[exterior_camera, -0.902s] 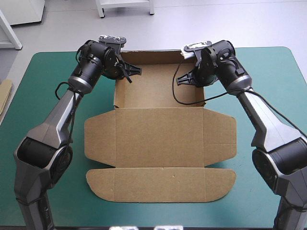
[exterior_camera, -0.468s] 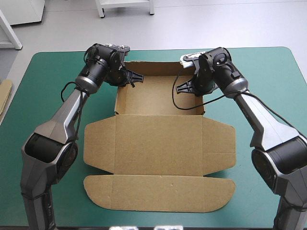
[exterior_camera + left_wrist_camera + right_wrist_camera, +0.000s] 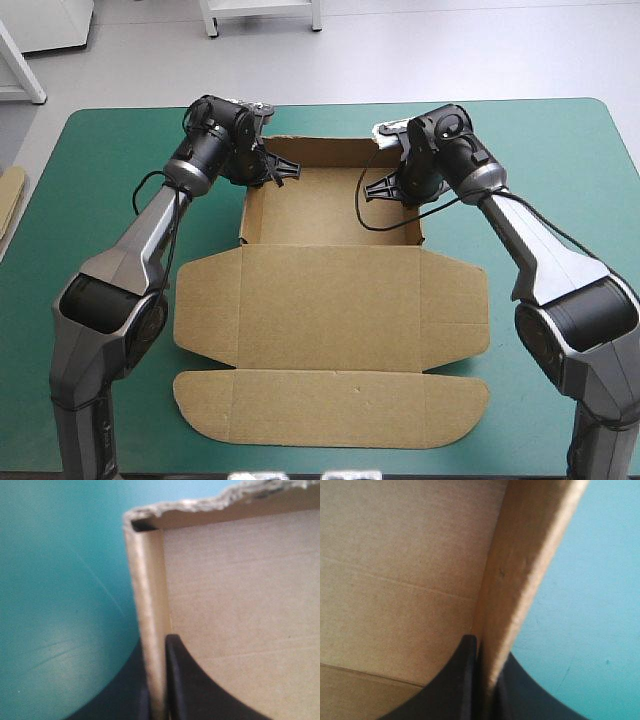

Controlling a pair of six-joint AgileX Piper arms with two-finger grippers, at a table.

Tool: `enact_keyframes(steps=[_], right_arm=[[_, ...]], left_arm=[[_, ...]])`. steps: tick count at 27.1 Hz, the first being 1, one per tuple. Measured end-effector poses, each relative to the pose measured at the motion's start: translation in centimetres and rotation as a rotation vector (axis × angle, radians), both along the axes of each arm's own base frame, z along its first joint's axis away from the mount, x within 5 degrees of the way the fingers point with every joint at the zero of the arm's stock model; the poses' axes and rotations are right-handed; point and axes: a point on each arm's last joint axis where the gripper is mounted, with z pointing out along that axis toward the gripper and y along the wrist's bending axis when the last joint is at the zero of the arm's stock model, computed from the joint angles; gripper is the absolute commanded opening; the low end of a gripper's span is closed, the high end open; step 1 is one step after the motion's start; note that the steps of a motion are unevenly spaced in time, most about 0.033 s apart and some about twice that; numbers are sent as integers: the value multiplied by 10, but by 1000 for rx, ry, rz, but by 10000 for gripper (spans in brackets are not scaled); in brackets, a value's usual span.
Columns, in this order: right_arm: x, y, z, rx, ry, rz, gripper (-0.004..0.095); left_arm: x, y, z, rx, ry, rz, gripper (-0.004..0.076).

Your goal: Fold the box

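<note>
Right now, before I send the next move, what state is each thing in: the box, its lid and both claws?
Box: open tray, walls raised.
Lid: lying flat on the teal-green cover.
Left claw: shut on the left wall.
Right claw: shut on the right wall.

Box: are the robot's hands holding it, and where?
Yes, the box: the left gripper pinches its left wall, the right gripper its right wall.

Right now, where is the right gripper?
In the high view, the right gripper is at the box, on its far right corner, shut on the raised right wall.
</note>
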Motion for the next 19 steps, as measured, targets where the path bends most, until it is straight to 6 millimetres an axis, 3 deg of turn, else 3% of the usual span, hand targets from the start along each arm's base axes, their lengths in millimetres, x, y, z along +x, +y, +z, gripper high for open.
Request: enact_keyframes(steps=[9, 19], right_arm=[[11, 6, -30, -27, 62, 0, 0], [18, 8, -38, -39, 63, 12, 0]], left_arm=[[12, -3, -31, 7, 72, 1, -8], [21, -2, -45, -2, 83, 2, -8]])
